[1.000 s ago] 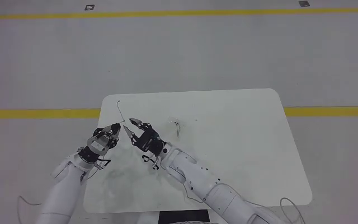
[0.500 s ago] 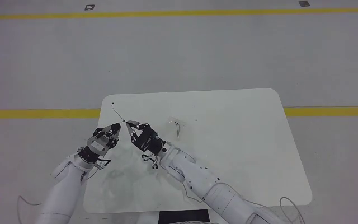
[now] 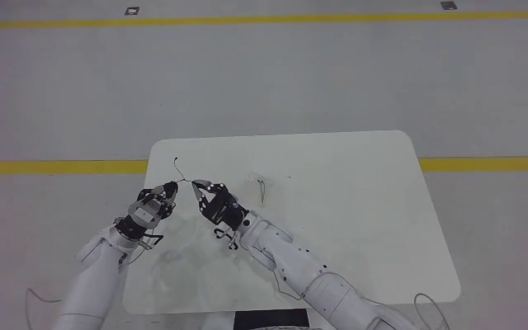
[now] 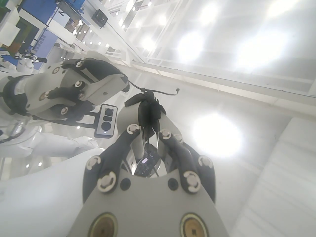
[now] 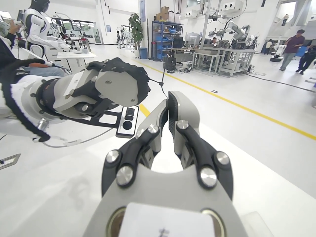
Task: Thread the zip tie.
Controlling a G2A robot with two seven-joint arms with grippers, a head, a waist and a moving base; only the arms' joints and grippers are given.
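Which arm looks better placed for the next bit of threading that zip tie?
Probably the right: the right gripper is shut on the zip tie strand, close beside the left gripper, which holds the rest steady.

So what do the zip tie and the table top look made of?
The zip tie is a thin black strand that curves and kinks, so probably flexible plastic. The table has a smooth matte white top, perhaps laminate or plastic; the look leaves that open.
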